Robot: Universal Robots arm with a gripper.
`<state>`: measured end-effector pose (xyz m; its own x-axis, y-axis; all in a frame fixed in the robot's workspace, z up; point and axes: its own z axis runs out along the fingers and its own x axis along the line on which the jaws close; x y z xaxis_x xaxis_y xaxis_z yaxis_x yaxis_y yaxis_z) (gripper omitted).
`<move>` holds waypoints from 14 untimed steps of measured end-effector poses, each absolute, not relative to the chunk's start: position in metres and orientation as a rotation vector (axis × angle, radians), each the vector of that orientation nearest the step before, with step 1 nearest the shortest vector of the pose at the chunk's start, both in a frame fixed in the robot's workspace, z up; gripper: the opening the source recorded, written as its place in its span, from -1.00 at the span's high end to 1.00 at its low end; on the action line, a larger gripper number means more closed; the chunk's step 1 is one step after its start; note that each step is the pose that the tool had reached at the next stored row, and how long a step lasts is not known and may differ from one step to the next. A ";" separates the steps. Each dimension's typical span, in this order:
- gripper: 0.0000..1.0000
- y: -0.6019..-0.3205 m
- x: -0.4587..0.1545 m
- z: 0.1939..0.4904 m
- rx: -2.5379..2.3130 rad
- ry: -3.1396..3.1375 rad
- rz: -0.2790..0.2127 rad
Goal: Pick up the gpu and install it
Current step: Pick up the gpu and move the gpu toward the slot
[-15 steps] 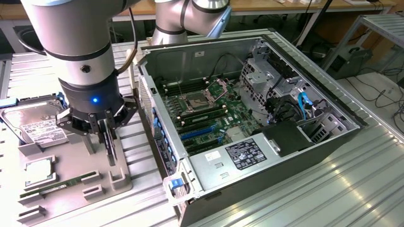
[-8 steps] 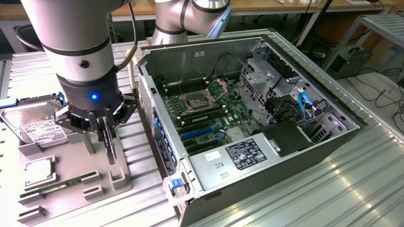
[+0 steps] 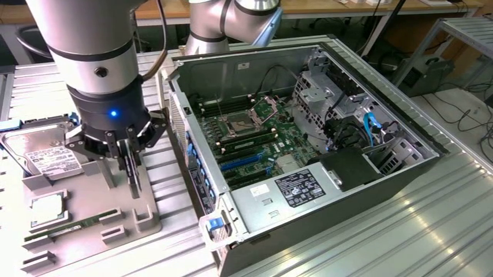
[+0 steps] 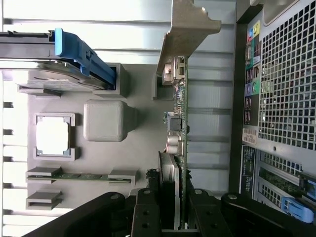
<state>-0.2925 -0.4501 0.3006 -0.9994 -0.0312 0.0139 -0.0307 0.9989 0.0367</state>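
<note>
Hangs over the grey holder tray (image 3: 92, 196) at the exterior view's left, gripper (image 3: 128, 164) pointing straight down from the arm. Clamps the gpu (image 4: 180, 126) between both fingers (image 4: 147, 213), pressed shut against the two faces of the card, one on each side. Holds the card upright on its long edge, thin side toward the wrist camera, with the dark green board running away from the fingers to the silvery bracket (image 4: 186, 34) at the far end. Keeps the bracket end at a grey slot post of the tray; cannot tell whether the lower edge rests in the slot or stands just clear of it. Shares the tray with a hard drive (image 3: 48, 154) on blue rails at one end, a square processor (image 3: 48, 208) in its pocket nearer the middle, and a narrow RAM stick (image 3: 71, 226) standing on its long edge between two clips, all apart from the fingers. Stands just beside the rear wall of the open computer case (image 3: 308, 115), laid on its side at the exterior view's right, with the motherboard (image 3: 254, 144) exposed and blue expansion slots (image 3: 242, 163) near that rear wall. In the wrist view, shows the case's perforated rear grille (image 4: 291, 74) and coloured ports (image 4: 252, 64) close alongside the held card. Rests, tray and case alike, on a ribbed metal table (image 3: 400, 231).
</note>
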 end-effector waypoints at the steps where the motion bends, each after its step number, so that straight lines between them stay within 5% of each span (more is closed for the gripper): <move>1: 0.44 -0.450 -0.292 0.302 0.048 -3.126 -0.057; 14: 0.44 -0.450 -0.292 0.317 0.048 -3.124 -0.059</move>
